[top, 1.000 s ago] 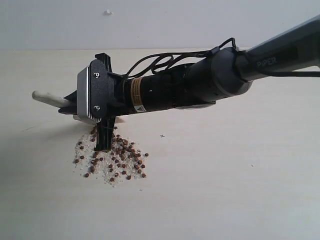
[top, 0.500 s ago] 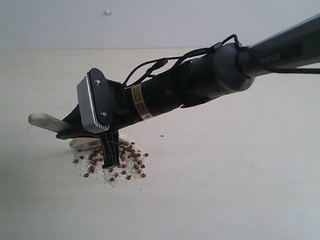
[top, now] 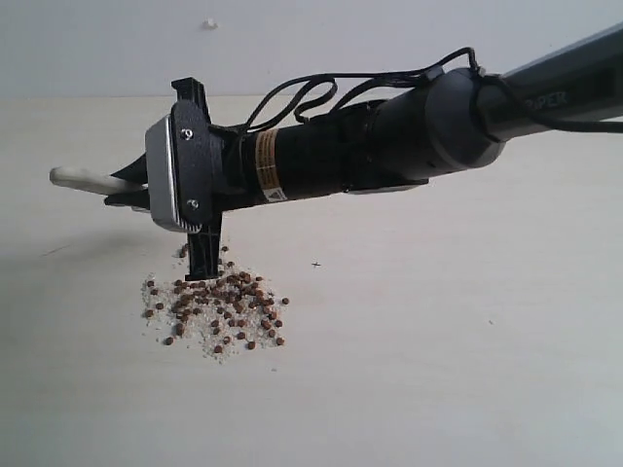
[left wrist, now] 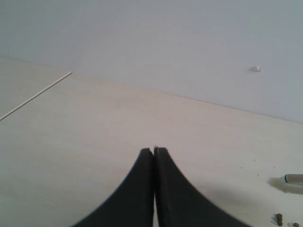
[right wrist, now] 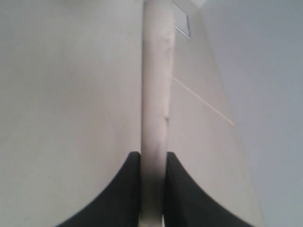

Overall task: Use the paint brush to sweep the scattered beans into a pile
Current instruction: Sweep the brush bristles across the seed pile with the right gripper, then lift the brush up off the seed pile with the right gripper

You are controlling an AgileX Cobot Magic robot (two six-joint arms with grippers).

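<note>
Lifting off the pile: R gripper point(top: 125, 191) clamped on paint brush point(top: 83, 178) handle, now higher + level vs half a sec ago; bristles hidden. Beans point(top: 219, 306) bunched on desk point(top: 438, 341) just below, so pile looks nearly done. L gripper point(left wrist: 154, 152) closed, empty.

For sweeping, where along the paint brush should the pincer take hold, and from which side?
By its long straight handle: the paint brush offers parallel sides there. Come in across its length, one jaw each side, as the right pincer holds it now.
</note>
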